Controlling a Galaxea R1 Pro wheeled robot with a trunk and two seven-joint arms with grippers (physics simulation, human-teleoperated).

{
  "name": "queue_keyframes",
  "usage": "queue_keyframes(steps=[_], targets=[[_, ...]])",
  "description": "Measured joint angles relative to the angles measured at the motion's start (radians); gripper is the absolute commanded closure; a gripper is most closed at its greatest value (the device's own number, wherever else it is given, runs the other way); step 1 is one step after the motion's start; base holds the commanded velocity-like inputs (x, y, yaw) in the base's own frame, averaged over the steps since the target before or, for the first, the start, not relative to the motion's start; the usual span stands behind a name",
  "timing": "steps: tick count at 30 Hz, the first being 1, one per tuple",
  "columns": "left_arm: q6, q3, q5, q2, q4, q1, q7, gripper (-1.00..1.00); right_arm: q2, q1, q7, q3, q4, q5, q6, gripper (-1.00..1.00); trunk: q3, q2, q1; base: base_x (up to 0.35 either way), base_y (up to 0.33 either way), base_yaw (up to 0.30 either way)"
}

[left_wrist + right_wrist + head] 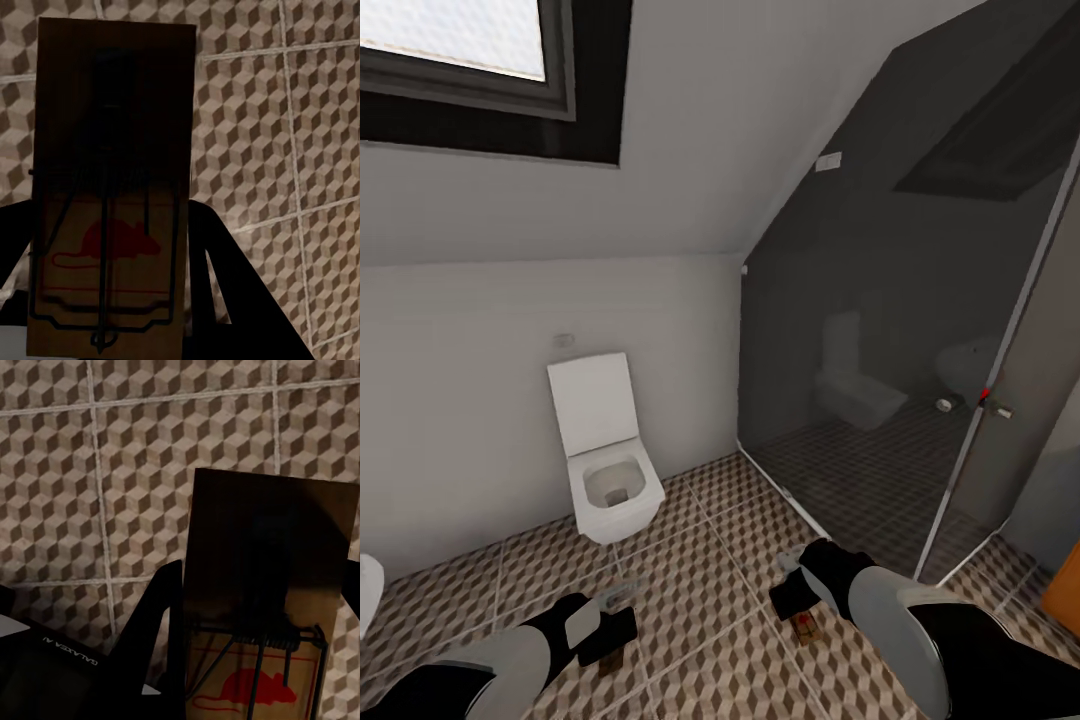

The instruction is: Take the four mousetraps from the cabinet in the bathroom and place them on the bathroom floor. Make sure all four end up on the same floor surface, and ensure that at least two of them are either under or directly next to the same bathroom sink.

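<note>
Wooden mousetrap (pixel 109 195) clenched in left end effector (pixel 605 625) | second mousetrap (pixel 262 607) clenched in right end effector (pixel 800 600) | both above bathroom floor (pixel 700 590), near toilet (pixel 610 470) | progress: 2 carried, none set down yet, sink placement left.

The head view is evenly and softly lit, with daylight admitted through a skylight (pixel 455 35) at the upper left. Straight lines are bent toward the edges by wide-angle distortion. Dim reflections are seen in the grey glass partition (pixel 880 330). In both wrist views the mousetrap (pixel 112 187) held in the gripper is heavily shaded at its far end, while the tiled floor (pixel 112 457) beyond is rendered brighter and slightly soft.
</note>
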Motion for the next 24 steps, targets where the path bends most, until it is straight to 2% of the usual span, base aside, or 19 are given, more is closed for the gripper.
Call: queue_keyframes(steps=[16,20,24], targets=[[0.000,0.000,0.000,0.001,0.000,0.000,0.001,1.00,-0.001,0.000,0.000,0.000,0.000,0.000,0.000,1.00,0.000,0.000,0.000,0.000,0.000,0.296],[-0.002,0.000,0.000,0.001,0.000,0.000,0.001,1.00,-0.002,0.000,0.000,0.000,0.000,0.001,-0.001,1.00,0.000,0.000,0.000,0.048,0.000,0.103],[-0.003,0.000,0.000,0.001,0.001,0.000,0.000,1.00,-0.003,0.000,0.000,0.001,0.000,0.001,-0.001,1.00,0.000,0.000,-0.001,0.232,0.000,0.024]])
